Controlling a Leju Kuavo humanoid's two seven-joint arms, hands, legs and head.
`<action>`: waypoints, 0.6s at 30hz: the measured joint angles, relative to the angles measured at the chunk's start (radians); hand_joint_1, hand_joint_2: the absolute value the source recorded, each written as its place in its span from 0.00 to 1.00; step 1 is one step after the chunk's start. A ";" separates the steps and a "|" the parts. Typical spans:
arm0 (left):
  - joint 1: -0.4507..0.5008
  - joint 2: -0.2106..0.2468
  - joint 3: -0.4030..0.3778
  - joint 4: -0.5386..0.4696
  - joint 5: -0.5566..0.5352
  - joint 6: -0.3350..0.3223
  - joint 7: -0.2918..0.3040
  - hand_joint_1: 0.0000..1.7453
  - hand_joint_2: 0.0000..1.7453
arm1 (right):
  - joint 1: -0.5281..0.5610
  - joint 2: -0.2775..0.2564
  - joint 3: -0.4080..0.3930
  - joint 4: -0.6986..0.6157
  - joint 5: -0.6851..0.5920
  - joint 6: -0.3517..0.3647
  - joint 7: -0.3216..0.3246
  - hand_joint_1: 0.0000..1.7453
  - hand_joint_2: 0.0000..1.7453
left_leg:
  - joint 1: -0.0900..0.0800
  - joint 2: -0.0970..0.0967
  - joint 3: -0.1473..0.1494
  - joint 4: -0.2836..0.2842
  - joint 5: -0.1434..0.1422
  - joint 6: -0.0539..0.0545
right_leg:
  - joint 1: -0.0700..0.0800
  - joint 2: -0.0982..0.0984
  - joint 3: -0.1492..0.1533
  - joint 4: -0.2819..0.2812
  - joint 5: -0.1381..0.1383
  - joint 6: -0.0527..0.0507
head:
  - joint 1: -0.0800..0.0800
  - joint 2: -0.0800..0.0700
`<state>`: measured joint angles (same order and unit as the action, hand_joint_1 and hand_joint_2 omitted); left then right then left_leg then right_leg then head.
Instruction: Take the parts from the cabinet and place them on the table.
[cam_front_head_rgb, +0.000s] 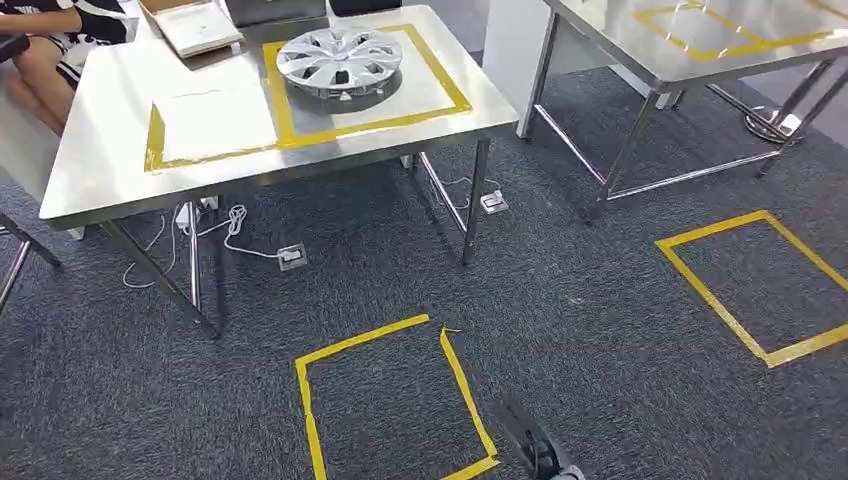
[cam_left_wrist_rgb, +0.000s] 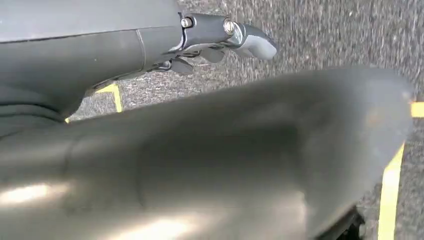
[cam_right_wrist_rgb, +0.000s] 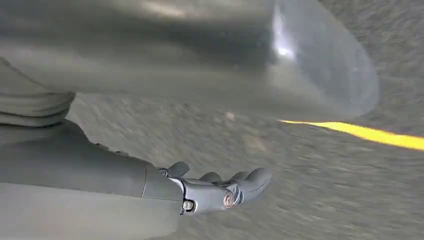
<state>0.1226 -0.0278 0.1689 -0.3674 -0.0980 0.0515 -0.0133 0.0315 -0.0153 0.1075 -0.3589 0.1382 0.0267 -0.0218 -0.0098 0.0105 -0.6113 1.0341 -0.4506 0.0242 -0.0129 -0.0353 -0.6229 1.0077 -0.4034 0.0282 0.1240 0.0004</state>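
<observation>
A silver wheel cover (cam_front_head_rgb: 339, 60) lies flat on the steel table (cam_front_head_rgb: 110, 170), inside the right-hand yellow tape rectangle (cam_front_head_rgb: 440, 75) marked on the tabletop. The tape rectangle to its left (cam_front_head_rgb: 152, 140) holds only a pale sheet. My left hand (cam_left_wrist_rgb: 225, 35) hangs beside my body over the carpet, fingers stretched out and holding nothing. My right hand (cam_right_wrist_rgb: 220, 190) hangs the same way, fingers apart and empty, above the grey carpet.
A person sits at the table's far left corner (cam_front_head_rgb: 50, 40), next to an open cardboard box (cam_front_head_rgb: 195, 25). A second steel table (cam_front_head_rgb: 640, 50) stands at the right. Yellow tape squares mark the carpet (cam_front_head_rgb: 390, 400) (cam_front_head_rgb: 760, 285). White cables and sockets (cam_front_head_rgb: 290, 255) lie under the table.
</observation>
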 joint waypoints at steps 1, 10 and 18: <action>0.004 0.003 -0.017 -0.002 0.015 -0.007 0.001 0.00 0.00 | 0.019 0.000 -0.007 -0.002 -0.017 -0.003 0.003 0.00 0.00 | 0.003 -0.001 0.005 -0.015 0.012 0.001 | 0.005 0.000 0.001 -0.004 0.003 0.003 | -0.002 0.000; -0.091 0.009 -0.099 -0.167 0.077 -0.036 0.006 0.00 0.00 | 0.207 0.003 -0.062 0.111 -0.110 -0.017 0.023 0.00 0.00 | 0.034 -0.005 -0.068 -0.023 0.086 -0.024 | -0.017 0.030 0.078 0.130 -0.182 0.031 | 0.009 0.000; 0.060 0.019 -0.125 -0.008 0.096 -0.048 0.019 0.00 0.00 | 0.074 0.016 -0.076 -0.064 -0.135 -0.026 0.018 0.00 0.00 | 0.039 0.004 -0.100 0.025 0.034 -0.085 | -0.014 0.051 0.108 0.046 -0.152 -0.041 | -0.017 0.000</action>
<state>0.1824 -0.0092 0.0443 -0.3756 -0.0015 0.0038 0.0058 0.1055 0.0008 0.0317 -0.4224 0.0031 0.0004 -0.0038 0.0296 0.0142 -0.7114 1.0591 -0.4171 -0.0610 -0.0269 0.0159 -0.5151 1.0534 -0.5553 -0.0123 0.1072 0.0004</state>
